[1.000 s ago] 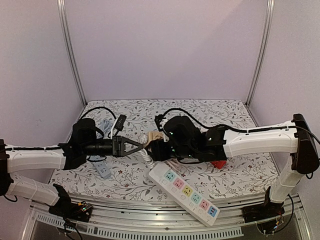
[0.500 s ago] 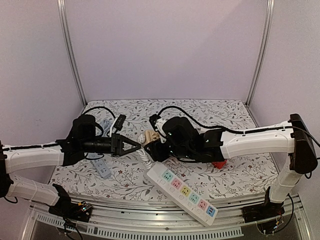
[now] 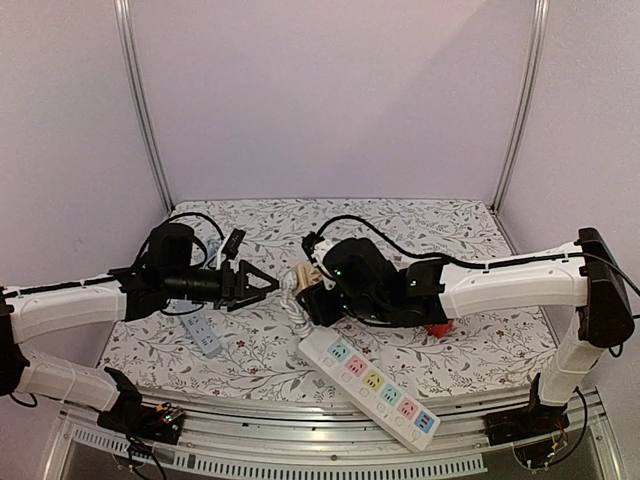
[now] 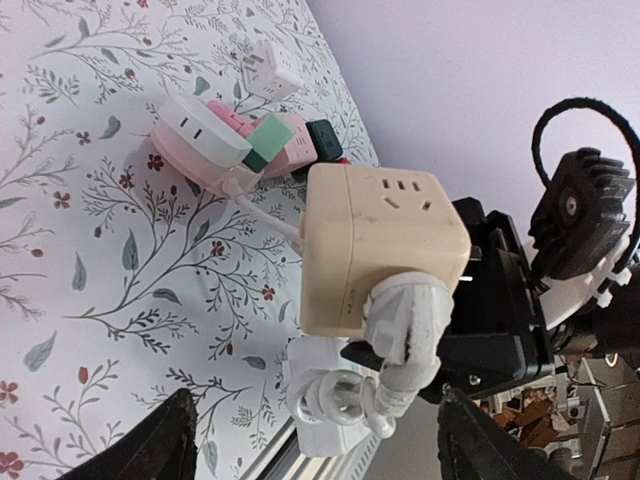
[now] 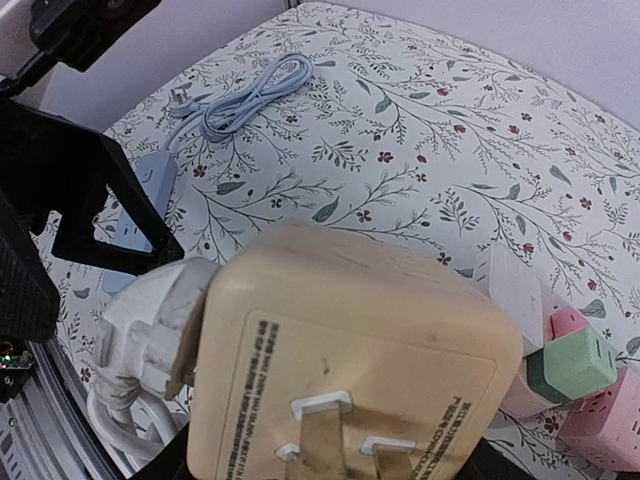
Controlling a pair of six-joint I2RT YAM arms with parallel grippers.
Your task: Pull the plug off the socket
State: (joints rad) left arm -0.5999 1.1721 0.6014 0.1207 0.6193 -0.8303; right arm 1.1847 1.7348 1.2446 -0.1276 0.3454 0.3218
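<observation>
Plug (image 4: 405,320) from socket (image 4: 380,240) toward left hand (image 3: 265,285)

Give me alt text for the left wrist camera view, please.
A beige cube socket with a white plug seated in it is held over the floral table by the right gripper. The left gripper has open fingers flanking it, touching nothing.

left claw (image 3: 272,284) → plug (image 4: 405,320): clear | right claw (image 3: 313,290), socket (image 4: 385,245) behind (cord (image 4: 335,405) coiled below)
</observation>
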